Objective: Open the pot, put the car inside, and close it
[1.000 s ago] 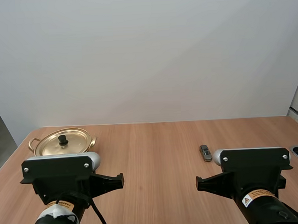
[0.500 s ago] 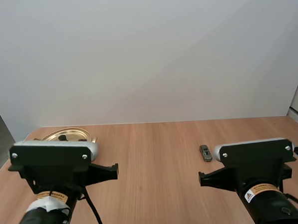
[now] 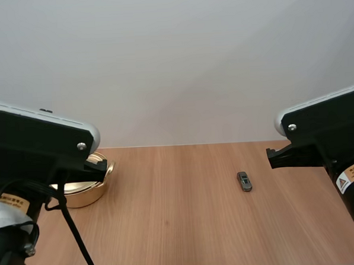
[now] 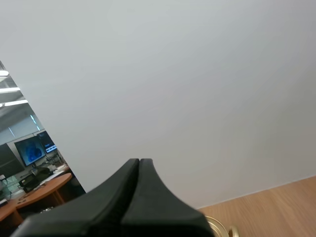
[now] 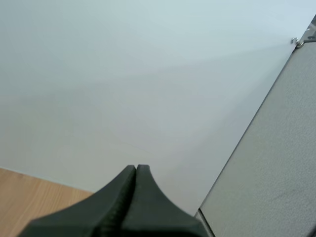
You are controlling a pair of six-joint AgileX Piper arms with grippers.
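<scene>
The small grey toy car (image 3: 244, 181) lies on the wooden table (image 3: 176, 227), right of the middle in the high view and well apart from the round golden metal pot (image 3: 88, 193) at the table's far left. At that distance I cannot make out any detail on the car. My left arm (image 3: 35, 146) covers most of the pot. Only its near wall, part of its lid and one side handle show, so I cannot tell how the lid sits. My right arm (image 3: 334, 136) hangs to the right of the car, cut off at the edge.

The wrist views give the fingers. My left pincer (image 4: 139, 162) is closed, its two black fingers pressed into one wedge and gripping nothing, with a golden sliver of the pot just beside it. My right pincer (image 5: 136, 168) is likewise closed and empty, with a strip of table beside it.
</scene>
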